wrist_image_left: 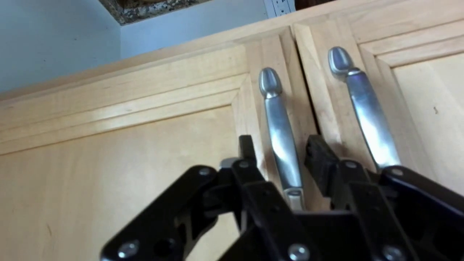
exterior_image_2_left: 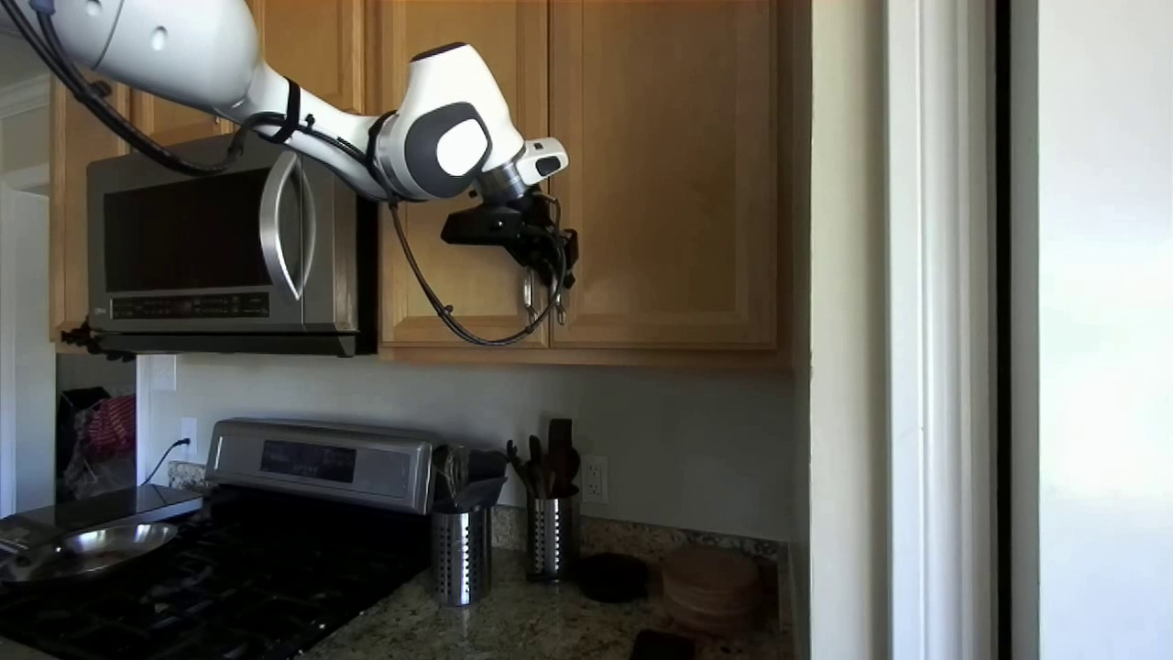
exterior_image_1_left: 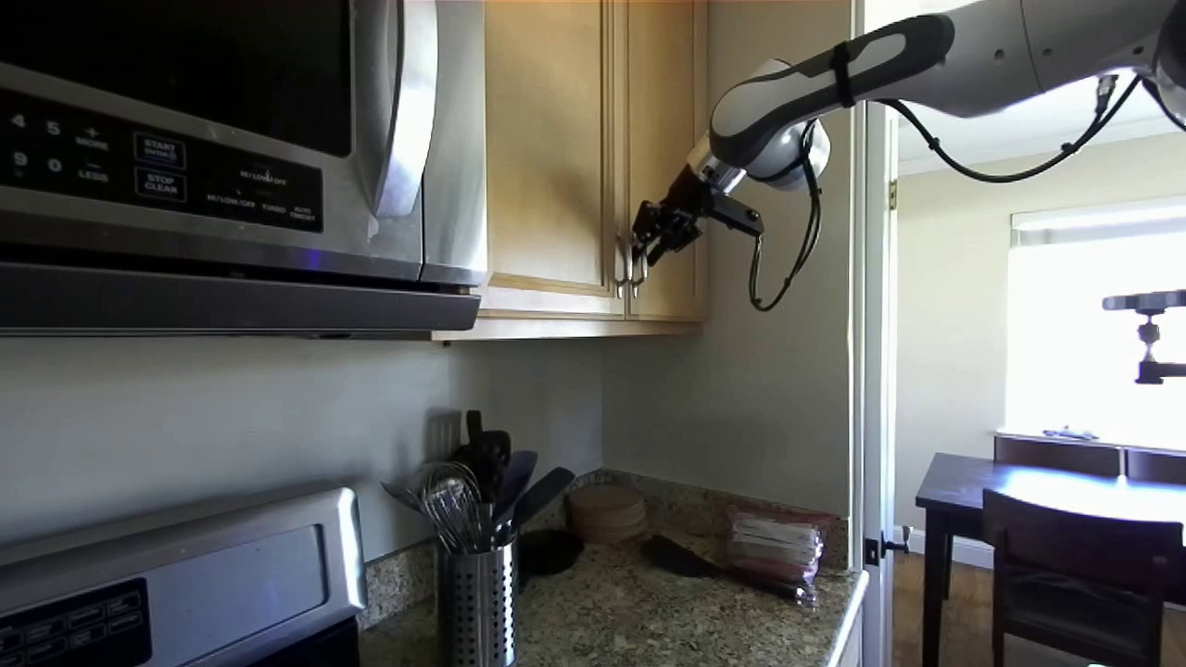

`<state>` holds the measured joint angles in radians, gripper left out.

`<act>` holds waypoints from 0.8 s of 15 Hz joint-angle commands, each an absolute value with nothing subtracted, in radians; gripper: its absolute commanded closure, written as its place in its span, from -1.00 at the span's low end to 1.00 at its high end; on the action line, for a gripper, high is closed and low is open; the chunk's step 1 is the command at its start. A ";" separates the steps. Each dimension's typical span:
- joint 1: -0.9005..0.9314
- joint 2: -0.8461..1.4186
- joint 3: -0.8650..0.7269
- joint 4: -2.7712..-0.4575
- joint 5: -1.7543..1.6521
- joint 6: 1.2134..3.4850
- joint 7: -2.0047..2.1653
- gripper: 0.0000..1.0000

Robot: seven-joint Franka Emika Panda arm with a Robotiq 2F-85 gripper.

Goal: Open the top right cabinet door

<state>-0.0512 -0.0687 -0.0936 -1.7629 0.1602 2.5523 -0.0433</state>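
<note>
The jaws stand apart astride the handle (wrist_image_left: 284, 141), seemingly not yet gripping it. The right door (exterior_image_2_left: 674, 179), beside the left door (exterior_image_1_left: 551, 148) and above the worktop (exterior_image_2_left: 531, 623), is shut: reaching looks done; gripping and pulling are left. Counted: two doors in this pair, two handles, one microwave (exterior_image_2_left: 197, 243), two utensil pots (exterior_image_2_left: 462, 559).

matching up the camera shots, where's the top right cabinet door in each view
In an exterior view: the top right cabinet door is a narrow strip, just right of upper centre.
In an exterior view: the top right cabinet door is broad, right of upper centre.
Wrist view, upside down: the top right cabinet door is at left.
Shared landmark: the neighbouring door's handle, close beside this door's handle in all three.
</note>
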 commanded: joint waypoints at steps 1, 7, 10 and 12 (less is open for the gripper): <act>-0.051 -0.057 -0.093 -1.737 0.208 2.565 -0.095 0.78; -0.050 -0.078 -0.108 -1.753 0.307 2.534 -0.252 0.80; -0.057 -0.094 -0.122 -1.764 0.342 2.491 -0.336 0.80; -0.064 -0.109 -0.136 -1.773 0.372 2.445 -0.395 0.80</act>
